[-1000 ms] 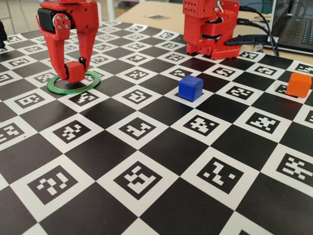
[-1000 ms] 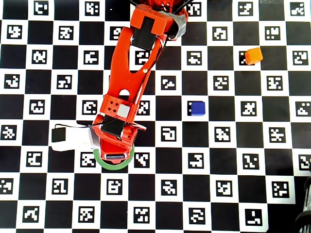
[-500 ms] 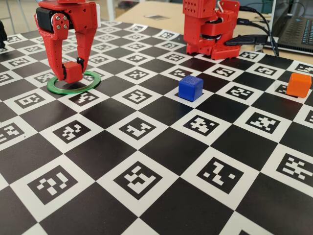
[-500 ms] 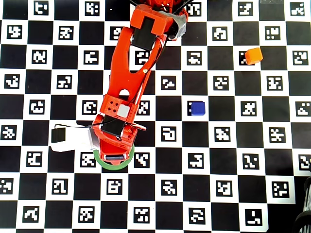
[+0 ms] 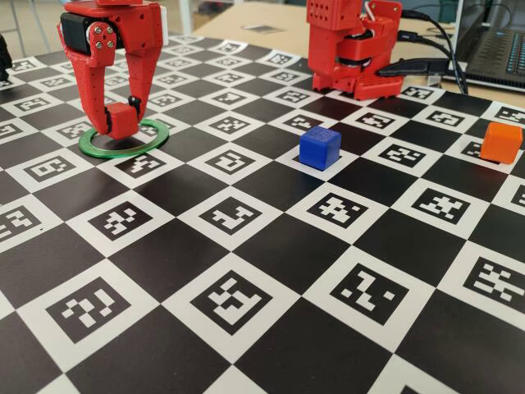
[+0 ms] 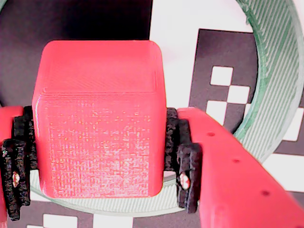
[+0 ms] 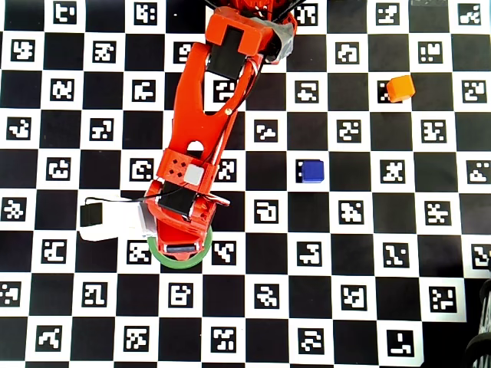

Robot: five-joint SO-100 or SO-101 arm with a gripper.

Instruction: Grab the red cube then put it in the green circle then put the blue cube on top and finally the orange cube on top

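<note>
Since a second ago the gripper (image 5: 117, 115) has carried the red cube (image 5: 123, 120) slightly left and up over the green circle (image 5: 123, 137); over the last half second almost nothing has shifted.

Its fingers pinch the red cube (image 6: 99, 118) from both sides, black pads (image 6: 180, 156) pressed to its faces, with the ring (image 6: 273, 61) curving beneath in the wrist view. On the checkered board (image 5: 262, 246), the blue cube (image 5: 319, 147) sits well right of the ring, and the orange cube (image 5: 501, 141) farther right. From overhead the arm (image 7: 203, 123) hides the red cube above the ring (image 7: 179, 259); the blue cube (image 7: 311, 170) and orange cube (image 7: 400, 88) lie apart.
</note>
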